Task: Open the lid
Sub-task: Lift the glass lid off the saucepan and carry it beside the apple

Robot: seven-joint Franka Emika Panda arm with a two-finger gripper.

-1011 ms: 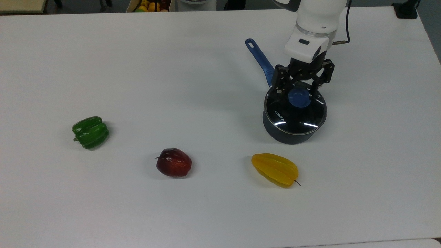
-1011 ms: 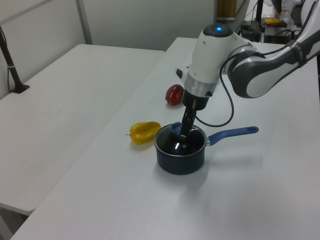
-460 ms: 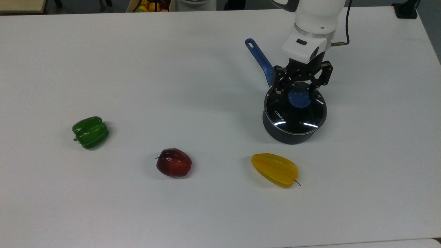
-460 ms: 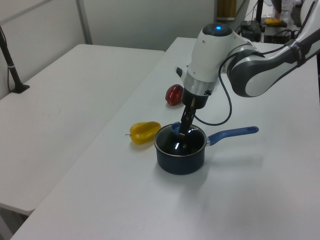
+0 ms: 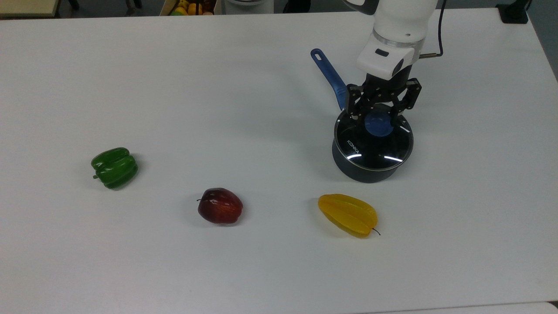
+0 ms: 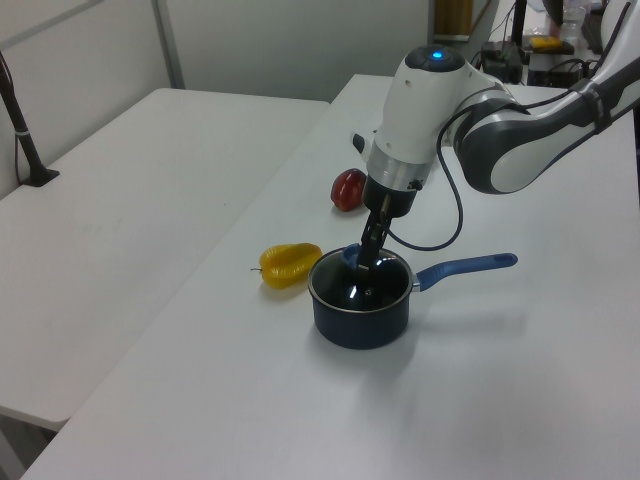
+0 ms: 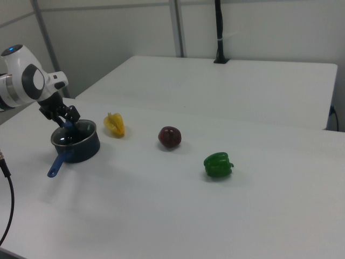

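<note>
Your tool [image 5: 378, 117] sits right over the saucepan [image 5: 370, 168], fingers spread on either side of the blue knob [image 5: 378, 125], one finger [image 5: 358, 112] toward the top view's left of it, the other toward the top view's right. Can't tell if the pads touch the knob. The lid [image 5: 373, 141] is seated flat on the saucepan rim, closed. Saucepan's blue handle [image 5: 329, 77] runs away from the pot toward the top view's upper left. On the tabletop [image 5: 218, 87], going out from the saucepan in the top view: yellow starfruit [image 5: 348, 215] just below it, red apple [image 5: 220, 206] further left, green pepper [image 5: 114, 167] furthest left.
</note>
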